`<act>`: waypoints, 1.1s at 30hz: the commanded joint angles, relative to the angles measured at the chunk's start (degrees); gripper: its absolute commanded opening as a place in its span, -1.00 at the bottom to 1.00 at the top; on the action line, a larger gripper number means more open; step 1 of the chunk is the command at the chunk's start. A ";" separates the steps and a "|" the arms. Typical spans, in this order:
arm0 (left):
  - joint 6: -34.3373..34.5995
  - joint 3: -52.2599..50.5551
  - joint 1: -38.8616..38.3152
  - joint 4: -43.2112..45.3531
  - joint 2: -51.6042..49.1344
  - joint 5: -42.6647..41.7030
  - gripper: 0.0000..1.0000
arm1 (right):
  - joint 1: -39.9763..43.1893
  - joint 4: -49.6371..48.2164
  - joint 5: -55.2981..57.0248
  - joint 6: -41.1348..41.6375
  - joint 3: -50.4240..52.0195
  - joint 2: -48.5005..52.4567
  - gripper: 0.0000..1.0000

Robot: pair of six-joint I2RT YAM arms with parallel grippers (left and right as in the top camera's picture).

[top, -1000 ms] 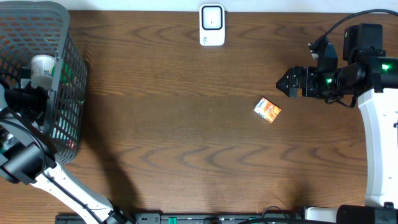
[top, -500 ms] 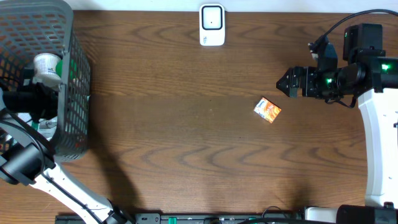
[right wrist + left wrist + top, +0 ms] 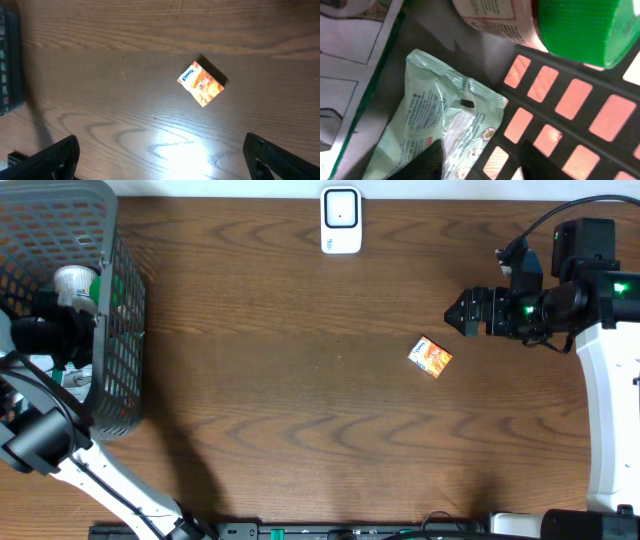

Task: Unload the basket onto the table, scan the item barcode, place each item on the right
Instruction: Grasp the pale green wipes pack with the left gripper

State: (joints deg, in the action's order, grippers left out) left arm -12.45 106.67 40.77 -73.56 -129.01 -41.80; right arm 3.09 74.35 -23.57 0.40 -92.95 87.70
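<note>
Overhead view: a dark wooden table (image 3: 300, 380) with a white scanner (image 3: 341, 220) at the middle of its far edge. A grey mesh basket (image 3: 110, 330) sits at the left end. The left gripper (image 3: 55, 335) reaches into it, just beside a bottle (image 3: 75, 285). We cannot tell from here whether its jaws are spread or closed. On the right, a small orange tissue pack (image 3: 431, 357) lies flat on the bare wood. The right gripper (image 3: 465, 311) hovers near it without touching.

Left wrist view: we look down into the basket. A pale green foil pouch (image 3: 440, 125) lies crumpled on the floor, and the bottle's green cap (image 3: 585, 30) is at the upper right. No fingers show clearly.

Right wrist view: the two fingers stand wide apart at the bottom corners, holding nothing, with the tissue pack (image 3: 201, 83) ahead of them.

We cannot say which item is meant to be scanned. The tissue pack looks light and soft, so we judge a gentle pinch across its short sides is best. The pouch looks light, crinkly and slippery, and its sealed edge is the place to take hold.
</note>
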 commanded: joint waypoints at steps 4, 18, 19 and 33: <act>4.83 7.41 -3.17 -0.35 0.37 17.25 0.16 | -0.09 0.02 -0.26 0.37 -1.01 -0.04 0.99; 4.37 2.91 -10.05 2.69 0.90 32.09 0.54 | -0.09 0.04 -0.26 0.37 -1.01 -0.04 0.99; 4.35 2.34 -10.29 2.97 0.90 32.26 0.57 | -0.09 0.02 -0.26 0.37 -1.01 -0.04 0.98; 6.16 -9.11 -10.49 11.58 0.83 34.77 0.25 | -0.09 0.04 -0.26 0.37 -1.01 -0.04 0.99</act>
State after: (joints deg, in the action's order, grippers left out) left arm -7.14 101.12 30.30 -60.12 -124.81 -10.17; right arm 3.09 74.35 -23.57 0.43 -92.95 87.70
